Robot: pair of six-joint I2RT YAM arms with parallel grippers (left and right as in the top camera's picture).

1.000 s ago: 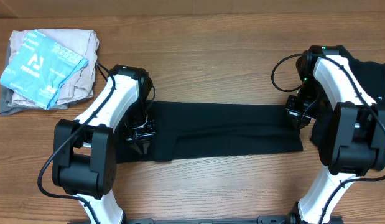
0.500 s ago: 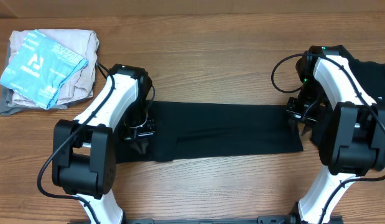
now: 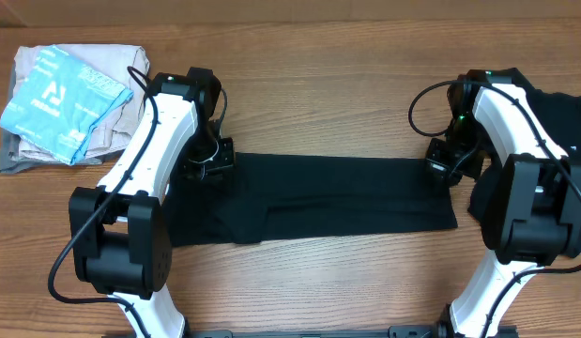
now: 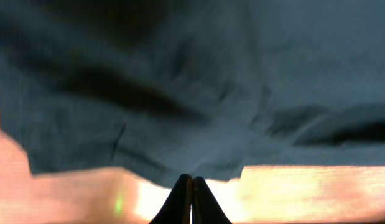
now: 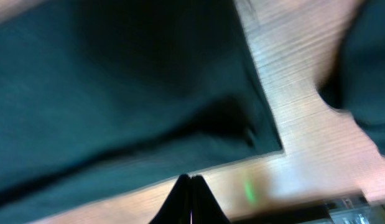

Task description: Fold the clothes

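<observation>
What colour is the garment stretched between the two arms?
The garment is plain black; the overhead view shows it best.

Far-right black garment [image 3: 564, 117] — partly off-frame.

Overhead view is sharp and evenly lit, shadows soft; both wrist views are blurred and dimmer; the surface [image 4: 304, 193] blows out pinkish there; the black garment [image 3: 318, 197] swallows fold detail
</observation>
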